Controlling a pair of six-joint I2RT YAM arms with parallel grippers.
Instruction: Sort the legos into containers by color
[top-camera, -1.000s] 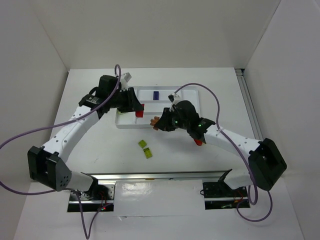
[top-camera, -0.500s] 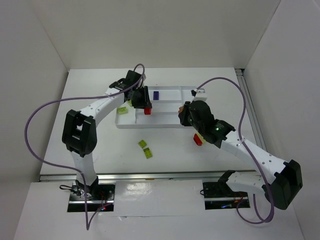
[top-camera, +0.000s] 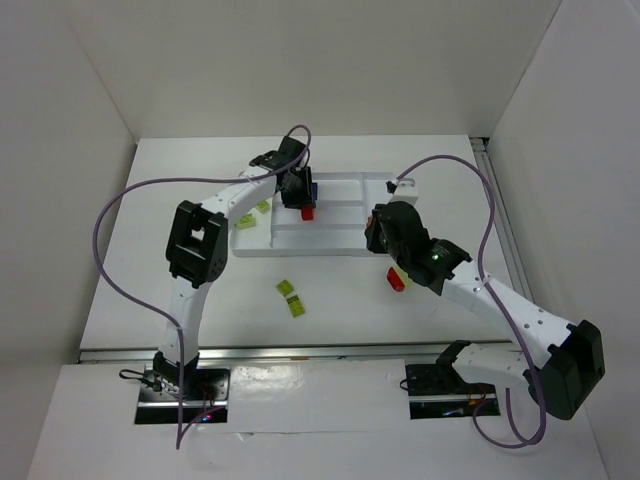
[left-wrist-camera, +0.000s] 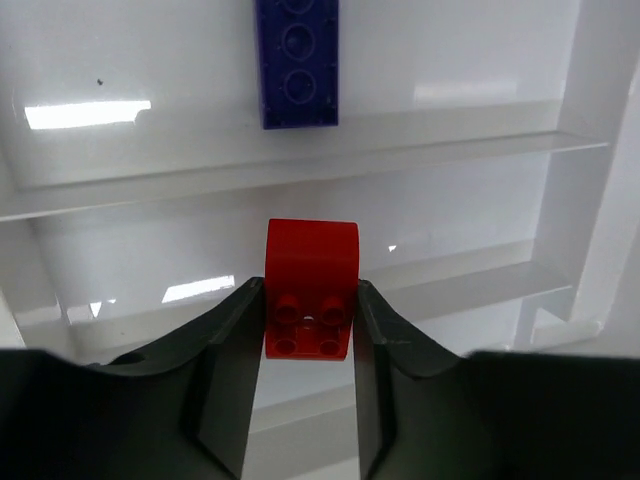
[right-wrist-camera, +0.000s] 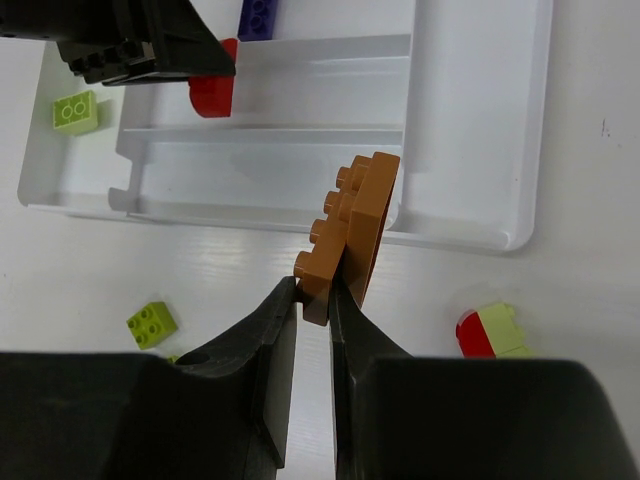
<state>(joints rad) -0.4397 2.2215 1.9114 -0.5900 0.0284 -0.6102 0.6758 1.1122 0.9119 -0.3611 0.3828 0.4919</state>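
Both grippers loaded at the tray (right-wrist-camera: 470, 120).
Left gripper (left-wrist-camera: 308, 325) pinches red brick (left-wrist-camera: 311, 262) over a middle section; blue brick (left-wrist-camera: 297, 60) lies in the section toward the far edge. Right gripper (right-wrist-camera: 313, 300) clamps orange brick (right-wrist-camera: 352, 225) at tray's near edge. Yellow-green brick (right-wrist-camera: 76, 111) in left-end compartment; two loose yellow-green bricks (top-camera: 296, 306) on table (top-camera: 350, 310) by tray's near edge.

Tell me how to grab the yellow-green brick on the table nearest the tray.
Take the yellow-green brick by two opposite flat side walls, coming straight down from above. It lies flat, studs up, turned askew to the tray, so line up with its sides.
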